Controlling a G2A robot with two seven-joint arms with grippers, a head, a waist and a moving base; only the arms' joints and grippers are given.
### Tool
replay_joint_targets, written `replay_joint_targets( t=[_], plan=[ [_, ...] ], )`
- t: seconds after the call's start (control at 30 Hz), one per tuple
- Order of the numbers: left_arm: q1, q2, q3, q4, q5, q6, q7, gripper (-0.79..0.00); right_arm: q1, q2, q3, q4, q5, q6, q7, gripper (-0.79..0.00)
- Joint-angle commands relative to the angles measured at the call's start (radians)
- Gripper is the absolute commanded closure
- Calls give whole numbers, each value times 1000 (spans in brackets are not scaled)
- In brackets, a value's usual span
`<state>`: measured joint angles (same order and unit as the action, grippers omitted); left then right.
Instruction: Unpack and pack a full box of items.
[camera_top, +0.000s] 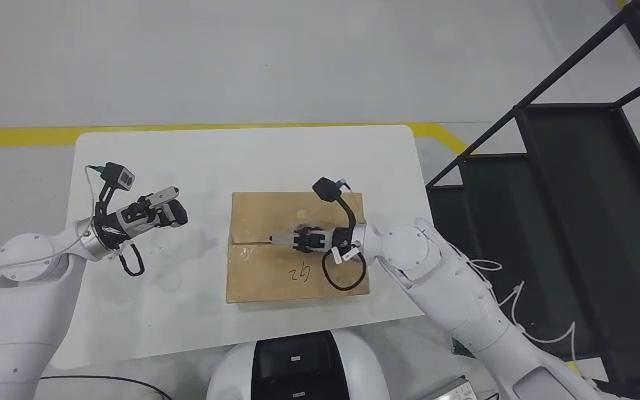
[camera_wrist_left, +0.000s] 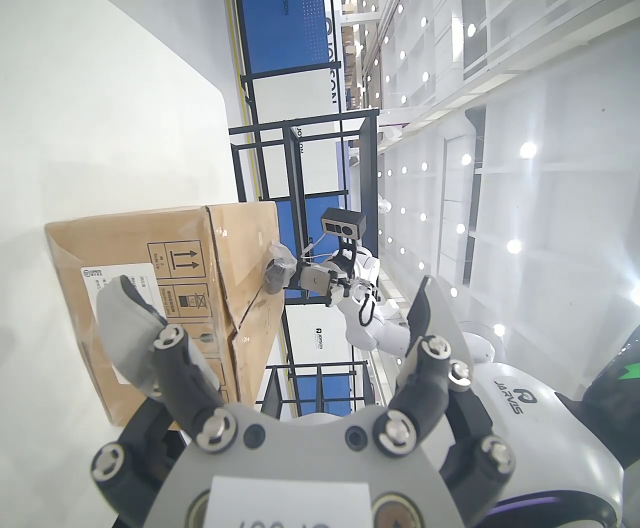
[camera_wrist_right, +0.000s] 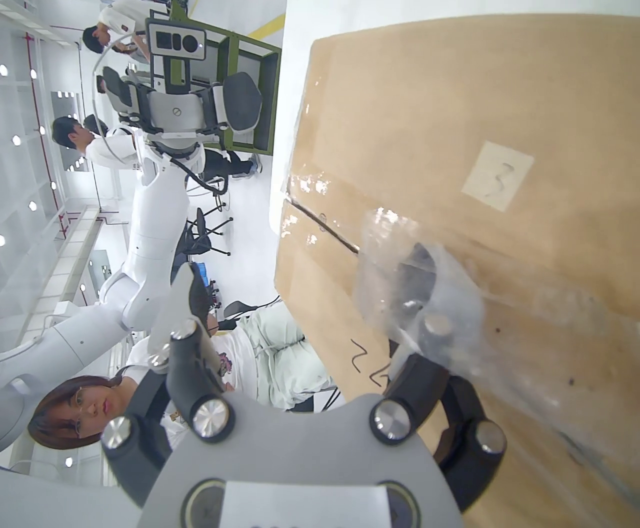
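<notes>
Box (camera_top: 262, 280) sits shut and taped mid-table (camera_top: 200, 160) — contents hidden. Right claw (camera_top: 290, 238) is spread wide over its top, one finger (camera_wrist_right: 430, 320) wrapped in cloudy film (camera_wrist_right: 390, 240) at the seam (camera_wrist_right: 320, 225) — contact unclear. Left claw (camera_top: 172, 212) is wide and empty, left of the box.

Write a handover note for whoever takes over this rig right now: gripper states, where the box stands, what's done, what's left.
Left gripper: open, empty, over the white table, beside the brown cardboard box and apart from it.
Right gripper: open, over the box top, one plastic-wrapped finger at the taped centre seam.
Box: mid-table, flaps closed.
Done: nothing unpacked.
Left: open the seam, unpack, repack.
</notes>
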<state>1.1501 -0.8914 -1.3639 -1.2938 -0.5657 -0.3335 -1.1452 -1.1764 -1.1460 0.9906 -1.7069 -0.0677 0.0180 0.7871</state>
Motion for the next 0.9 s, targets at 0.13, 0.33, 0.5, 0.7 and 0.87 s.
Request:
replay_joint_targets(
  t=[0.13, 0.33, 0.5, 0.7, 0.87],
  plan=[
    [0, 0, 0, 0, 0, 0, 0, -785, 59, -16, -50, 8, 0, 24, 5, -785],
    [0, 0, 0, 0, 0, 0, 0, -785, 136, -44, -136, 52, 8, 35, 10, -785],
    [0, 0, 0, 0, 0, 0, 0, -785, 195, -71, -201, 111, 27, 49, 10, -785],
    [18, -1, -3, -28, 13, 8, 38, -785, 250, -99, -254, 153, 48, 46, 6, -785],
    [39, 2, -23, -53, 18, 13, 46, -785, 283, -119, -287, 169, 55, 45, 6, -785]
  ],
)
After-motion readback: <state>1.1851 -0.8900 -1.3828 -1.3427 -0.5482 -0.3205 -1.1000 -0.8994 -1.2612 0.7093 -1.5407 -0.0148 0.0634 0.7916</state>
